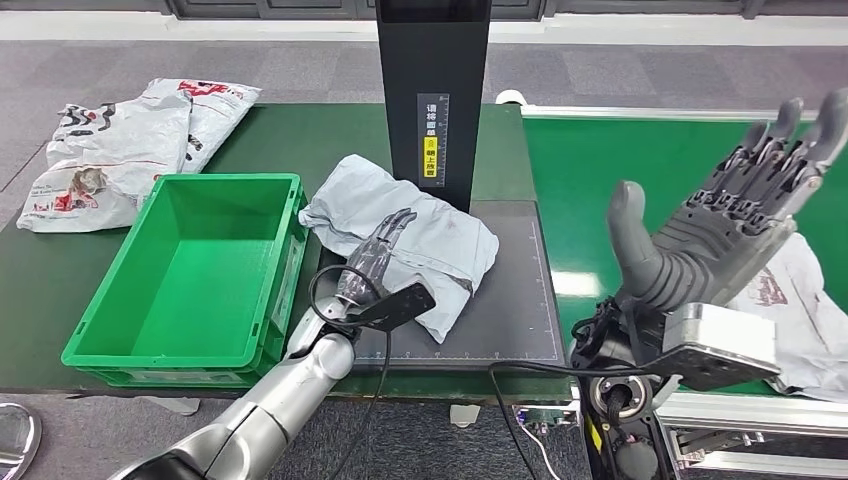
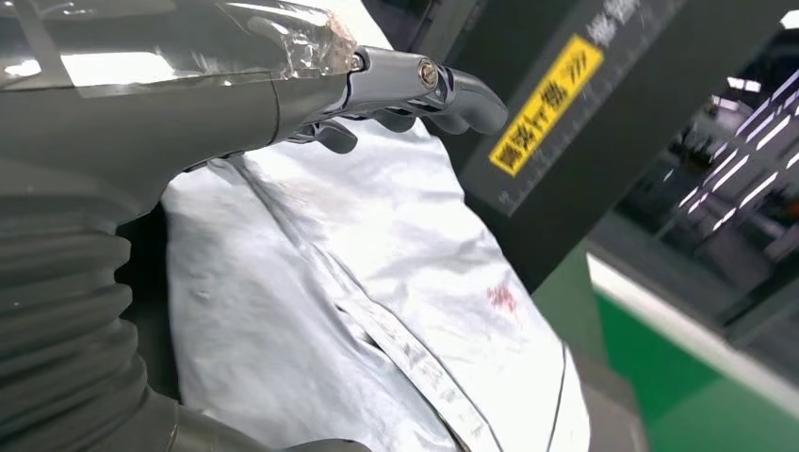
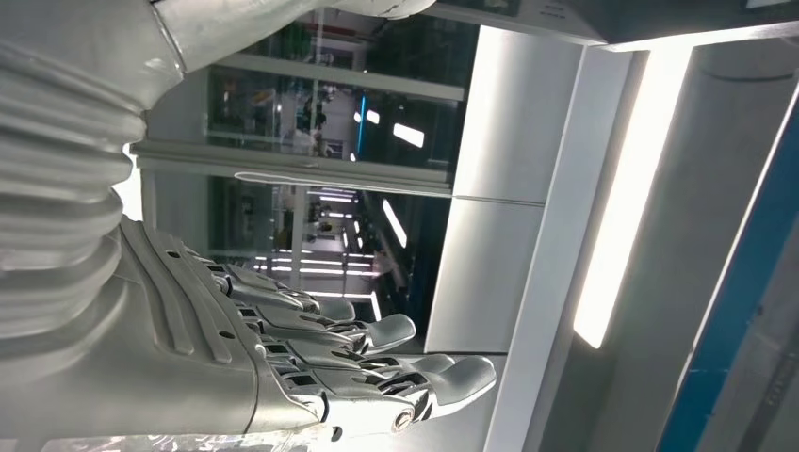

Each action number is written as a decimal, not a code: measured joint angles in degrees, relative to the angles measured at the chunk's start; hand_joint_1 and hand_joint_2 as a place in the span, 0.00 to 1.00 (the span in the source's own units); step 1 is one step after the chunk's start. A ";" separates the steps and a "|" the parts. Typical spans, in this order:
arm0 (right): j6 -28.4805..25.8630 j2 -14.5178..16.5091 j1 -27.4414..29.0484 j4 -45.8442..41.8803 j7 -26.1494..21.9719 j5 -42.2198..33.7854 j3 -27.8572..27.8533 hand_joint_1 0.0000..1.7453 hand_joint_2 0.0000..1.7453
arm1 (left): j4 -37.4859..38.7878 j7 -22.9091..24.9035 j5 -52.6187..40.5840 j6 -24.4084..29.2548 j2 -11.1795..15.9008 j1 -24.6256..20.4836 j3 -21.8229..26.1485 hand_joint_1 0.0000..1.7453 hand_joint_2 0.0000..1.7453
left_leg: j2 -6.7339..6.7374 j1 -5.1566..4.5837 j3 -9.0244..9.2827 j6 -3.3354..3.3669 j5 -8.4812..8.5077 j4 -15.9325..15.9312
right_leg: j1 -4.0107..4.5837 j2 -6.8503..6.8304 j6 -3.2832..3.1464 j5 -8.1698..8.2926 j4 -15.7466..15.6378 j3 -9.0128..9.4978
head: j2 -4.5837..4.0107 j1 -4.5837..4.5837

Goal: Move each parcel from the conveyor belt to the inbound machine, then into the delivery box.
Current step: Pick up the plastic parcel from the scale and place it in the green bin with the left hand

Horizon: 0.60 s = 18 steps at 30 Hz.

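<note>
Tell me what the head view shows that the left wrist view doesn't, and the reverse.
Head view alone: the empty green box, the raised, open right hand, a parcel on the green belt, and bags behind the box. Left wrist view alone: a close look at a red smudge on the parcel. Both: the left hand over the grey parcel beside the black post.

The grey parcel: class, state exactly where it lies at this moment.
In the head view the grey parcel lies on the dark scanner platform, at the foot of the black post, right of the green crate, with the left hand over it.
</note>
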 joint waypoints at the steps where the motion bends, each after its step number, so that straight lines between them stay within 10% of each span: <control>1: 0.19 0.16 -0.29 0.00 0.20 -0.04 0.00 0.00 1.00 | 1.79 0.24 -0.52 0.15 -0.38 -1.07 -0.20 0.00 1.00 | 0.00 0.00 0.00 0.00 0.00 0.00 | 0.00 0.00 0.00 0.00 0.00 0.00 | 0.00 0.00; 18: 2.75 1.81 -2.93 0.04 1.30 -0.93 0.00 0.00 1.00 | 17.98 11.21 -14.00 0.76 -3.71 -9.43 -6.24 0.00 1.00 | -0.01 0.00 0.00 0.00 0.00 0.00 | 0.00 -0.01 0.00 0.01 0.00 0.01 | 0.01 0.00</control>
